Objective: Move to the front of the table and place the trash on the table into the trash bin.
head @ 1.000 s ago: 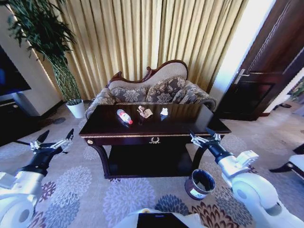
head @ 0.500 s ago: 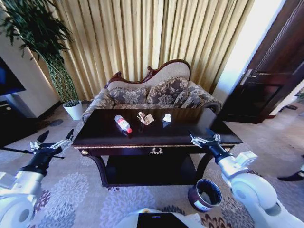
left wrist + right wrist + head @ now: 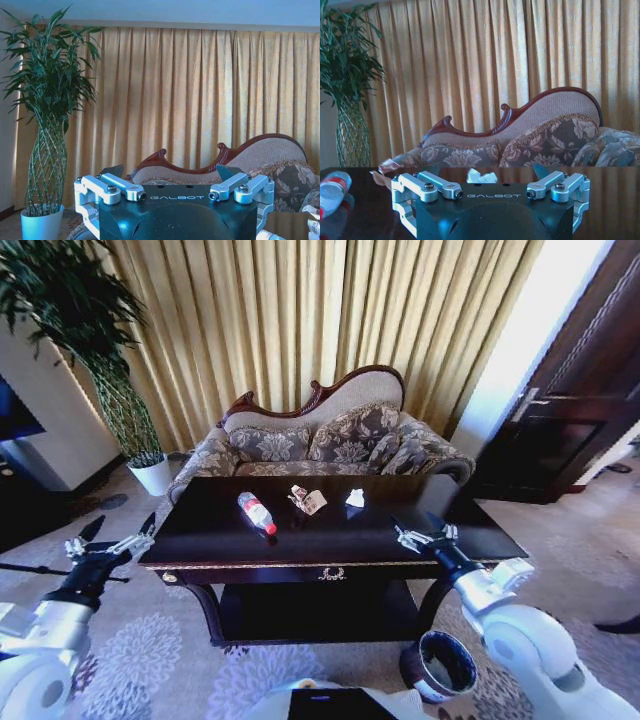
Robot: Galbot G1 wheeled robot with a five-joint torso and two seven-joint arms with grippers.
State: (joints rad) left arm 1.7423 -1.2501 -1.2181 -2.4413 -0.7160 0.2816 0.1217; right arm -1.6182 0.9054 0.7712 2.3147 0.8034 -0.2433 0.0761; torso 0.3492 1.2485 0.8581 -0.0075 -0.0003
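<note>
Robot at table [image 3: 330, 565] front. Bottle [image 3: 258, 512], wrapper [image 3: 307, 501], paper [image 3: 354, 498] lie mid-top, ahead of and btwn both arms. L gripper [image 3: 112, 535] wide, off table's left end. R gripper [image 3: 421, 531] wide, over front-right edge, nearer paper. Bin [image 3: 441, 665] on floor, right.

A clear bottle [image 3: 258, 513] with a red cap, a crumpled wrapper [image 3: 307, 501] and a white paper scrap [image 3: 355, 499] lie on the dark counter [image 3: 400, 540]; the round bin [image 3: 441, 665] stands on the floor beside it.
</note>
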